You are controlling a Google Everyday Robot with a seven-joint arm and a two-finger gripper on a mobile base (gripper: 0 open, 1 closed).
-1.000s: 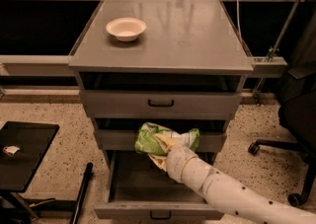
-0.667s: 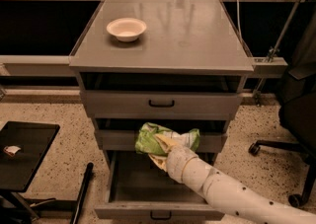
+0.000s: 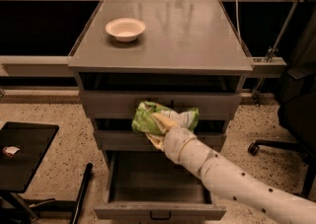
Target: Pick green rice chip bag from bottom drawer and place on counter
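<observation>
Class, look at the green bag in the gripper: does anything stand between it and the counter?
Nothing visible does. The gripper, shut on the green rice chip bag, holds it before the drawer fronts, below the counter edge. The white bowl sits at the counter's back left.

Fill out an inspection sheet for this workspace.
Surface: counter, grey and glossy, carries a white bowl at its left rear.
Job's things: green rice chip bag held in the air before the upper drawers, below counter level; bottom drawer pulled open.
Clutter: small white item on the black side table, left.
Grippers: gripper above the open drawer, jaws shut on the bag.
Cables: pale cable behind the counter's right rear corner.
Surroundings: office chair base on speckled floor, right.
</observation>
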